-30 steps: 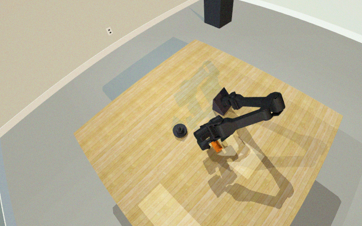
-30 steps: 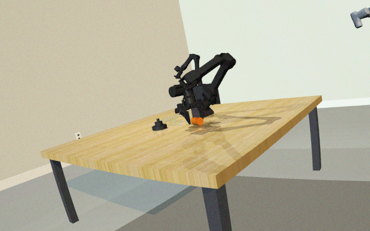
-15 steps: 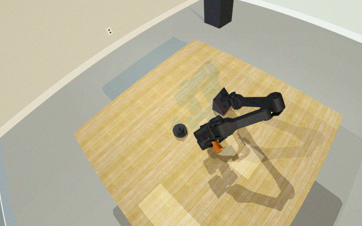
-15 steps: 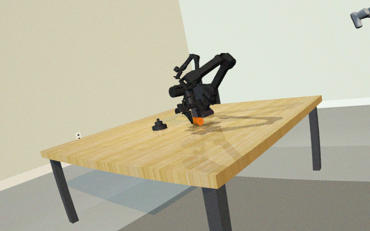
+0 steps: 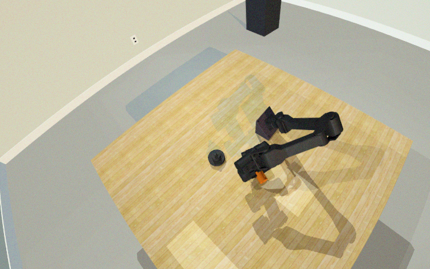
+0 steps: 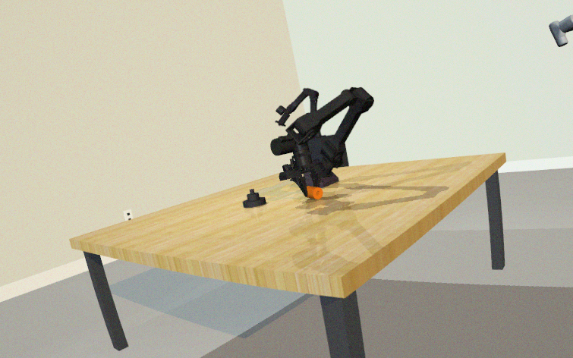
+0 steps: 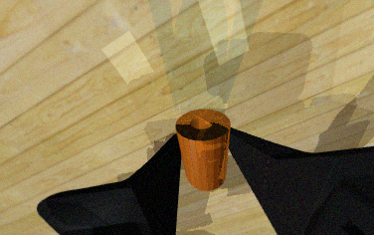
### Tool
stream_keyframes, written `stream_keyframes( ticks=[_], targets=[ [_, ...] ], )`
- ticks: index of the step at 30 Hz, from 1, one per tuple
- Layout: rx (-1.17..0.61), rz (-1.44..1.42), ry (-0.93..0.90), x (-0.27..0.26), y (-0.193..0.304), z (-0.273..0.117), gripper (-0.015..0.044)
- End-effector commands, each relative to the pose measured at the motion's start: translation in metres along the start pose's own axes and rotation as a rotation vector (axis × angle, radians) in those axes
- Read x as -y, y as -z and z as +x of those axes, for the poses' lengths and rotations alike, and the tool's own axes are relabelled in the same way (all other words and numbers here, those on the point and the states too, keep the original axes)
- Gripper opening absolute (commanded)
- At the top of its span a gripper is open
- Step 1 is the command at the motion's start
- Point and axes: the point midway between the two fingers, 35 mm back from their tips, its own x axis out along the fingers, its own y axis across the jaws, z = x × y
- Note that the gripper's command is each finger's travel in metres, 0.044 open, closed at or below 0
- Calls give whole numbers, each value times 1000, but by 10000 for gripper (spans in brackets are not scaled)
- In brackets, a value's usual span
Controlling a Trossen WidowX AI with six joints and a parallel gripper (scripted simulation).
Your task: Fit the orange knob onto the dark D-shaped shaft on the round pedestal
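The orange knob [image 5: 261,177] [image 6: 314,192] [image 7: 204,161] lies on its side, low at the table top; its end face with the hole shows in the wrist view. My gripper [image 7: 201,134] is shut on the knob, one dark finger against each side. In the top view the fingertips are mostly hidden under the hand. The round dark pedestal [image 5: 212,162] [image 6: 254,202] stands apart from the gripper, to its left in the top and exterior views. Its shaft [image 5: 217,155] [image 6: 251,191] points up and is bare; its flat side cannot be made out.
The wooden table [image 5: 163,160] [image 6: 199,227] carries the arm's base [image 5: 266,125], beyond the knob and pedestal in the exterior view. Shadows of the arm fall across the table around the knob. Another dark arm-like shape [image 6: 310,93] shows behind the arm in the exterior view.
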Motion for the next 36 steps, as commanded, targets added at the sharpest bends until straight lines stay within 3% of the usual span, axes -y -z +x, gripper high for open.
stream_keyframes(
  ticks=[1,36],
  targets=[
    [66,-5,-3,-1,4,-3,179],
    [609,-7,-4,0,38,-13,179]
  ],
)
